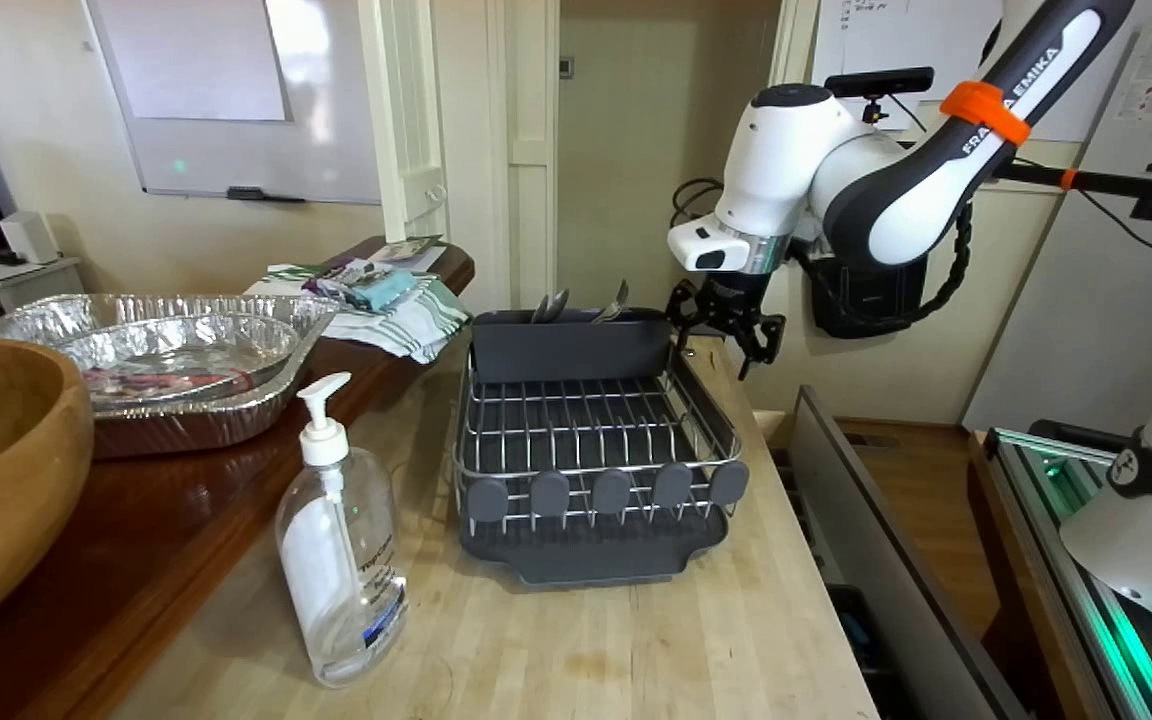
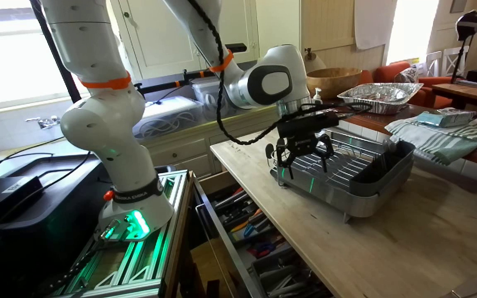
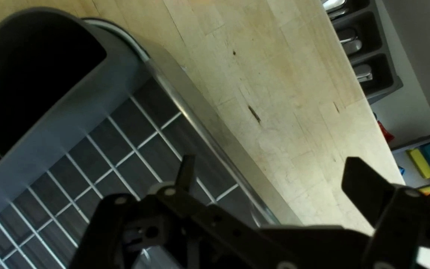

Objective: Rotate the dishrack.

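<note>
In an exterior view, one dishrack (image 1: 596, 430) on the counter (image 1: 656, 650), long axis along counter's edge, spout (image 1: 591, 567) and five grey discs (image 1: 611, 492) toward the viewer, one soap bottle (image 1: 341, 570), in an exterior view, one gripper (image 2: 308, 173), in the wrist view, two fingers (image 3: 366, 188) standing apart.

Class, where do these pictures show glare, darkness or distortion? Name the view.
In an exterior view, the window is washed out; in an exterior view, the whiteboard catches glare and the soap bottle seems to lean, likely lens distortion; in the wrist view, the gripper and the inside of the dishrack's utensil holder go nearly black.
</note>
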{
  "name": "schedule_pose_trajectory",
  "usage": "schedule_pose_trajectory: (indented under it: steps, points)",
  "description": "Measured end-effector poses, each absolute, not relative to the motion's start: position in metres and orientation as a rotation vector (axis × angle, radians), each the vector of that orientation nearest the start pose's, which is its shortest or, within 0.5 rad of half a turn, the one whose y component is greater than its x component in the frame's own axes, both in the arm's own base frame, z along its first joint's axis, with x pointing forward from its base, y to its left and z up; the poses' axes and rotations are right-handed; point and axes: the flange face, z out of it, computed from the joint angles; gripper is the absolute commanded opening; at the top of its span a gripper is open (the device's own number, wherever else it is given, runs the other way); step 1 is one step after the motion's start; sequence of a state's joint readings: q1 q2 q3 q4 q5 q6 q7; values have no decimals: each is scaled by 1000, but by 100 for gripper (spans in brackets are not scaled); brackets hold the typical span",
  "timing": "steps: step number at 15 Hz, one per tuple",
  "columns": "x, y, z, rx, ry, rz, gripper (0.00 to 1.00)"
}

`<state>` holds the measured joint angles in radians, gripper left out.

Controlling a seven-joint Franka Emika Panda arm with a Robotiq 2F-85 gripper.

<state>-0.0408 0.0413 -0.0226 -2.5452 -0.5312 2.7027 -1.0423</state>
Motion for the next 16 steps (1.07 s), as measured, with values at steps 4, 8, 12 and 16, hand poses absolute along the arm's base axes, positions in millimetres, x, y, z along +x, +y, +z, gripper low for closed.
schedule_pose_trajectory:
  steps: [4, 8, 12, 16]
  points:
    - [468, -13, 256, -2579, -2211, 67, 67]
    - [476, -14, 252, -2626, -2124, 45, 34]
    - [487, -15, 257, -2725, -1962, -7, 7]
    - [485, -16, 256, -2782, -1843, 5, 52]
